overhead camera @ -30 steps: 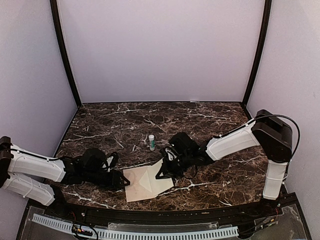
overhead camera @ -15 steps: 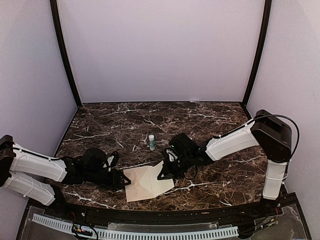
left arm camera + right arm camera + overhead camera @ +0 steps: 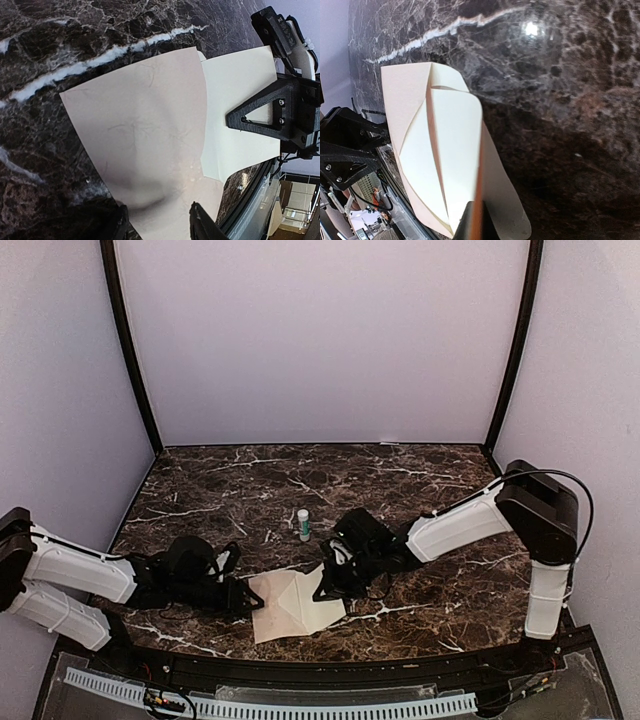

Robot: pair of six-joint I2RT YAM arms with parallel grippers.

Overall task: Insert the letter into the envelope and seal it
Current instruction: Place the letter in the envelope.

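Top external view: the right gripper, pinching the envelope, has dipped slightly, holding it over the letter near the tabletop's front edge. The left gripper stays half-spread astride the letter. Insertion looks underway, sealing not yet begun.

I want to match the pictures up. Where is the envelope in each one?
Top external: the envelope is low in the centre.
Left wrist: right of middle.
Right wrist: lower left.
Shared landmark: the right gripper, shut at the envelope's edge.
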